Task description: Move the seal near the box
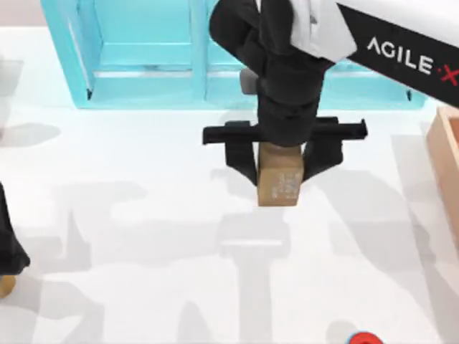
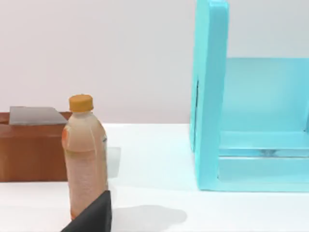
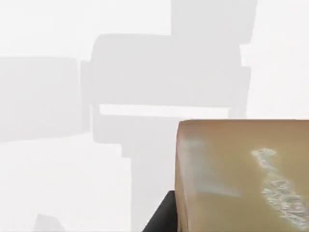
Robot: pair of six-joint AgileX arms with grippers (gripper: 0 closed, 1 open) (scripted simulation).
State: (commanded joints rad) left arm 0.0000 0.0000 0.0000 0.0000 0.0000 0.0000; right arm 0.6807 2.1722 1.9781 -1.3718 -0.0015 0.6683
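Seal (image 1: 280, 183) gripped in right hand (image 1: 281, 170) (mid-table), box (image 1: 446, 154) well apart at right

the seal (image 1: 280, 183) sits mid-table, box (image 1: 446, 161) far right, cabinet (image 1: 150, 54) behind.

bright, even light all over. soft grey arm shadows spill across the white worktop (image 1: 143, 215), several overlapping, so more than one light. no glare, slightly soft edges.
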